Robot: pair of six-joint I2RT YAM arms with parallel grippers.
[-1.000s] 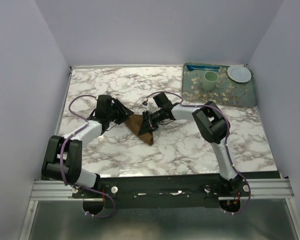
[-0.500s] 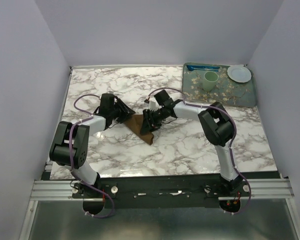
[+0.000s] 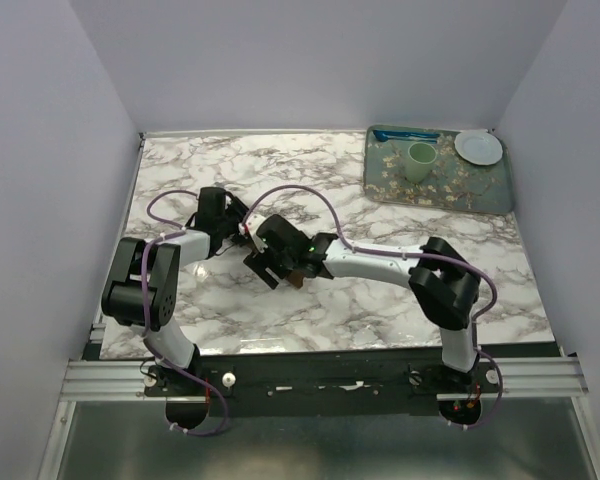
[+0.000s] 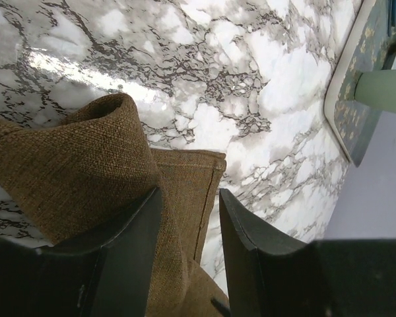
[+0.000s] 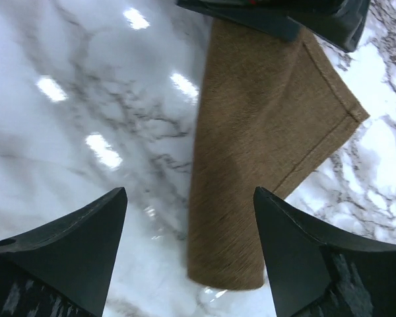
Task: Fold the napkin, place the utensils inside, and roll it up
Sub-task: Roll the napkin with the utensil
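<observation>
The marble table spreads out in front of me, grey-veined and glossy. At its far right corner lies a green patterned tray.

The napkin is left of the table's middle, between my two wrists. It is brown, coarse-woven and folded into a thick band with a hemmed corner, and most of it lies flat on the marble.

My left gripper stands about half closed with none of that cloth pinched between its fingers. The cloth humps up over one finger.

My right gripper is spread wide and hangs above the napkin's free end. Its fingers touch neither the cloth nor the marble, so it holds nothing.

On the tray stand a pale green cup and a white plate at the far corner. A bright blue utensil lies along the tray's back edge.
</observation>
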